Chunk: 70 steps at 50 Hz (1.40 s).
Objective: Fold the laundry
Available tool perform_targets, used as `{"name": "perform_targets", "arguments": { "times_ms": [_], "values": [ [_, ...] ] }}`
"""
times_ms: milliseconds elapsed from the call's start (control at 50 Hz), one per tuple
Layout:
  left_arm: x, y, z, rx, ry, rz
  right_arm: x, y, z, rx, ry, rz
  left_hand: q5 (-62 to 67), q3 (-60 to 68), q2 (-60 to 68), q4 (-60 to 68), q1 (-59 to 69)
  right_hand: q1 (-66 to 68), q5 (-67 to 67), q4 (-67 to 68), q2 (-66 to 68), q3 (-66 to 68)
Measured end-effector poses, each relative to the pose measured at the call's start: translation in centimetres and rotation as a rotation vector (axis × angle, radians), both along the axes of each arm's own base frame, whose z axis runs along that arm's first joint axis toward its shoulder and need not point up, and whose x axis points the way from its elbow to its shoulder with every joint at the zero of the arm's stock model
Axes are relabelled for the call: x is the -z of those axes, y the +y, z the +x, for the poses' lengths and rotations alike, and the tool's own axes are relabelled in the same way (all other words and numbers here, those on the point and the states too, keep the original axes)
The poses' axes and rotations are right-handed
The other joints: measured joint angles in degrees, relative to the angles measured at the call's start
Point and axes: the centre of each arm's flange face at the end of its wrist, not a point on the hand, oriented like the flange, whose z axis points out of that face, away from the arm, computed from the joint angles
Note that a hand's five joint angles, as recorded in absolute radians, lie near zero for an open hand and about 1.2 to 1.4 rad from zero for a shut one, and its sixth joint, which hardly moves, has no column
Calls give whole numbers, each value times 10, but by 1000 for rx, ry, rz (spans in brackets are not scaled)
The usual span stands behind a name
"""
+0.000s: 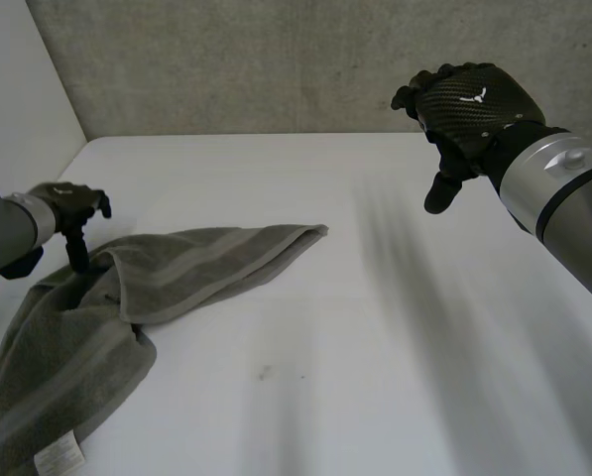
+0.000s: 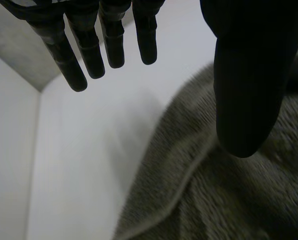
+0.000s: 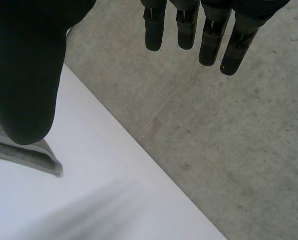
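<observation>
Fold not yet begun: the towel [image 1: 107,317] lies rumpled, and neither hand grips it

Nearest, the grey terry towel sprawls over the left of the white desk [image 1: 375,347], a small white label [image 1: 59,457] at its near corner, its middle bunched and one long part lapped towards the desk's centre. The left hand [image 1: 67,208] is at its far left edge, fingers straight, thumb apart, one fingertip down at the cloth, holding nothing. Farthest, the right hand [image 1: 469,104] hangs raised, well apart from the towel, fingers relaxed and empty. Next, I judge, each hand must pinch a corner and spread it flat
</observation>
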Motion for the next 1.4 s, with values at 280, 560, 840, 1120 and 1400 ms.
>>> {"name": "perform_targets", "arguments": {
  "times_ms": [280, 560, 840, 1120, 1400],
  "values": [
    [17, 17, -33, 90, 116, 87, 13, -9, -1, 16, 18, 32, 353, 352, 353, 354, 368, 0, 0, 0, 0, 0],
    [-50, 46, -124, 176, 538, -50, 20, -25, -20, 80, 36, 51, 487, 493, 493, 494, 460, 0, 0, 0, 0, 0],
    [-17, 116, -236, 369, 607, -77, 9, -48, -46, 168, 57, 1, 489, 495, 495, 497, 464, 0, 0, 0, 0, 0],
    [22, 149, -268, 441, 594, -78, 10, -48, -47, 173, 46, 12, 65, 65, 62, 64, 63, 0, 0, 0, 0, 0],
    [-63, 152, -187, 311, 580, -125, 30, -42, -40, 173, -99, 167, -56, -56, -56, -55, -54, 0, 0, 0, 0, 0]
  ]
}}
